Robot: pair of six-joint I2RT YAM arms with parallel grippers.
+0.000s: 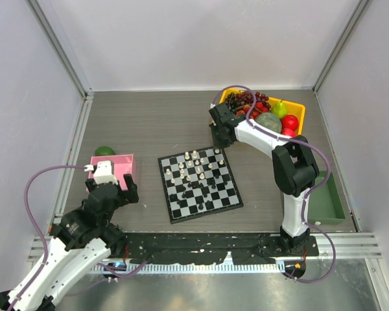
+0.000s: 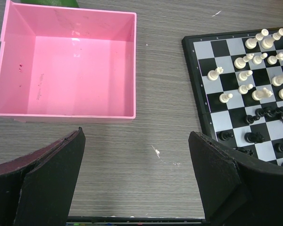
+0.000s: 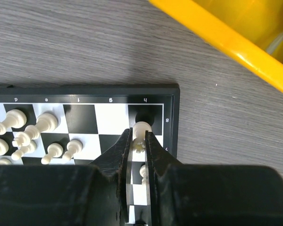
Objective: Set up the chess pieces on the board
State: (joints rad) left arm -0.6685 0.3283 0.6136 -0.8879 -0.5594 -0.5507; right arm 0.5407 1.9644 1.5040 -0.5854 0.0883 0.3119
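From above, the chess pieces [image 1: 198,175] are too small for me to tell one kind from another. My own right arm covers the far right corner of the board [image 1: 207,214].

In my right wrist view, my right gripper [image 3: 138,134] pinches a white piece [image 3: 141,127], and the base shows beyond its fingertips. The gripper's black body blocks every row nearer to me, and the board runs off the left edge. The yellow bin [image 3: 217,33] is cut by the top and right edges, its contents a blur.

In my left wrist view, the board is cut off at the right. A green fruit [image 2: 52,2] is only a sliver at the top edge. The wide-spread fingers [image 2: 61,179] of my left gripper [image 2: 137,134] run off the bottom.
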